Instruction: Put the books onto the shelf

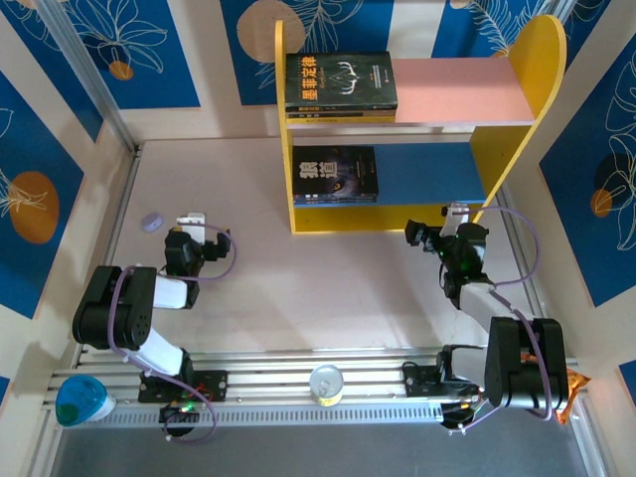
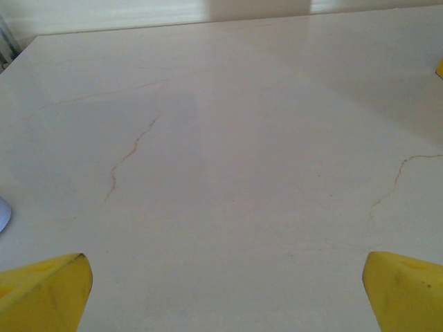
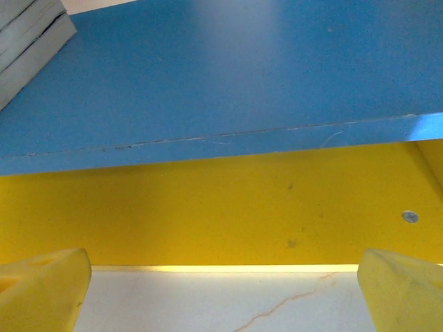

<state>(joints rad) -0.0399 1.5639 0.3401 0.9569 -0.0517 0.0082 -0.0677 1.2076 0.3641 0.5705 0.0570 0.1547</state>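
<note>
The shelf (image 1: 517,75) stands at the back of the table, with yellow side panels, a pink upper board and a blue lower board. A stack of black books (image 1: 340,81) lies on the pink board, and another stack of books lies on the blue board. My right gripper (image 1: 454,213) is open just in front of the shelf's lower right end. In the right wrist view my right gripper (image 3: 223,294) faces the blue board (image 3: 228,76) and the yellow front strip, with book page edges (image 3: 28,34) at upper left. My left gripper (image 1: 194,220) (image 2: 225,294) stands open over bare table.
A small pale disc (image 1: 151,223) lies on the table left of my left gripper. Along the near rail sit a teal cup (image 1: 79,399), a clear round object (image 1: 326,384) and an orange snack bag (image 1: 576,384). A metal post (image 1: 89,79) runs along the left side.
</note>
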